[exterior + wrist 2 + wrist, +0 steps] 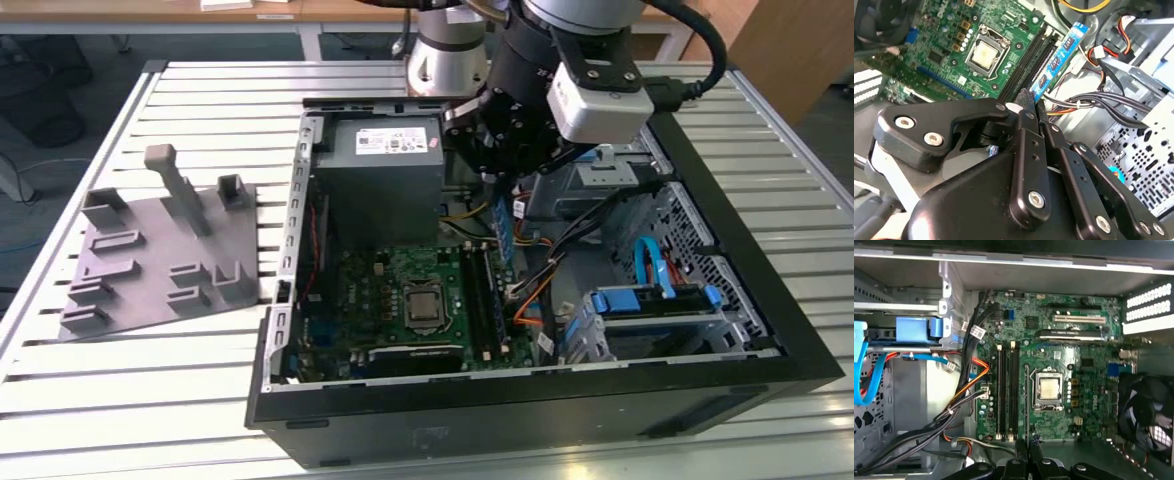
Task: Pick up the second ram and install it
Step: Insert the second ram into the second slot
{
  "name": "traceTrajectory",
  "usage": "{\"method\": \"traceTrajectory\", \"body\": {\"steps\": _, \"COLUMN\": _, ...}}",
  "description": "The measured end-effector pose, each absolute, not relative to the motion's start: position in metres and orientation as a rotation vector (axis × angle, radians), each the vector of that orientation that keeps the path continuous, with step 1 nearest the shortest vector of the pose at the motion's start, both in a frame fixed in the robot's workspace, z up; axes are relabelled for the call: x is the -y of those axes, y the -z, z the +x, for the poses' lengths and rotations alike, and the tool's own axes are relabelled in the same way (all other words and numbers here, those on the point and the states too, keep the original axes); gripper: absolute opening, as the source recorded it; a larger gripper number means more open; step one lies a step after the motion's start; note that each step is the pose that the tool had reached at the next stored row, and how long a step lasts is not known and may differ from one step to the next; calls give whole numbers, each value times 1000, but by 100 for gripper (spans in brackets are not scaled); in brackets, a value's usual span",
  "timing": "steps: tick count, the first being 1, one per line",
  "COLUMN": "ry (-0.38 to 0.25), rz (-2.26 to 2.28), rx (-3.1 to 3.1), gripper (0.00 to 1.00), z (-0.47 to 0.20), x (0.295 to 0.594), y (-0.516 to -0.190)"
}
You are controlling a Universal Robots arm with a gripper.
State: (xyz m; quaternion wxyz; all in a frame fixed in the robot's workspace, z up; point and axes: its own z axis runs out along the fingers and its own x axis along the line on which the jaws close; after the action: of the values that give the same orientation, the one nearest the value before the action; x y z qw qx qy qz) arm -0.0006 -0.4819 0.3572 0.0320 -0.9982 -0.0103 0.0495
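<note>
Slatted worktop [134, 400] | grey fixture [160, 250] at 9 o'clock of open computer case [534, 405] | gripper [501, 190] above motherboard [380, 285] | fingers [1025, 145] pinched narrow on the second ram [1056, 60], at 1 o'clock of processor socket [424, 305]

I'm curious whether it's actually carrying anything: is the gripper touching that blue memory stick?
Touching. In the second wrist view the gripper is shut on the second ram.
</note>
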Motion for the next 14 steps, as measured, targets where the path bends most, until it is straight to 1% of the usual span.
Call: {"method": "traceTrajectory", "body": {"steps": 14, "ry": -152, "rz": -3069, "rx": 21, "gripper": 14, "z": -1, "x": 482, "y": -341}}
